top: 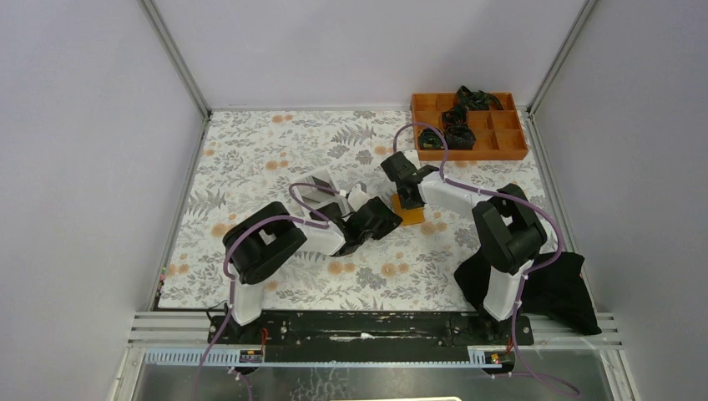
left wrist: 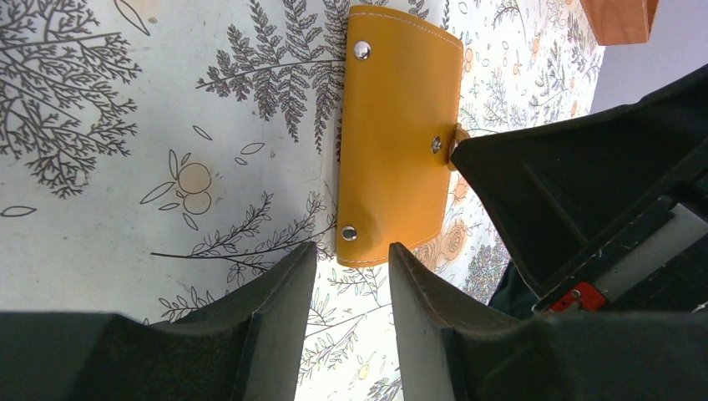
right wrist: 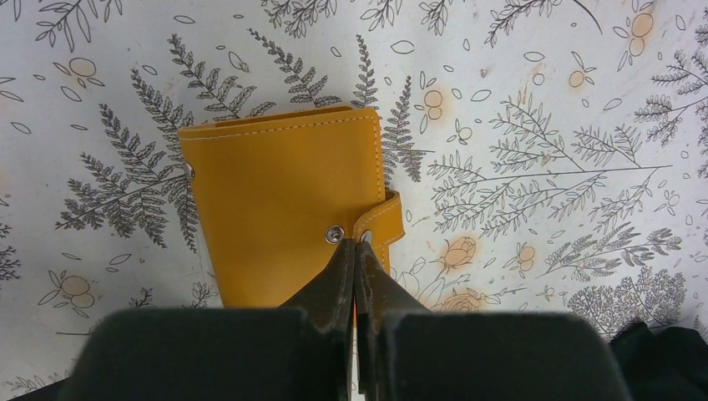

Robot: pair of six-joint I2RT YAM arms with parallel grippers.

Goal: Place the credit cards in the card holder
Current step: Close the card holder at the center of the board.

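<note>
The orange-tan card holder (top: 409,210) (left wrist: 396,134) (right wrist: 284,209) lies folded on the flowered table, snaps facing up. My right gripper (right wrist: 355,244) (top: 408,199) is shut, its tips pinched together at the holder's small clasp tab, and a sliver of orange shows between the fingers. The same gripper is the black wedge (left wrist: 576,167) touching the tab in the left wrist view. My left gripper (left wrist: 351,251) (top: 391,219) stands open just short of the holder's near edge, with nothing between its fingers. A small white box (top: 318,190) behind the left arm holds dark and pale strips, too small to identify as the credit cards.
An orange compartment tray (top: 509,154) with black items in it sits at the back right; its corner (left wrist: 618,21) shows in the left wrist view. A black cloth (top: 543,288) lies at the right arm's base. Grey walls enclose the table.
</note>
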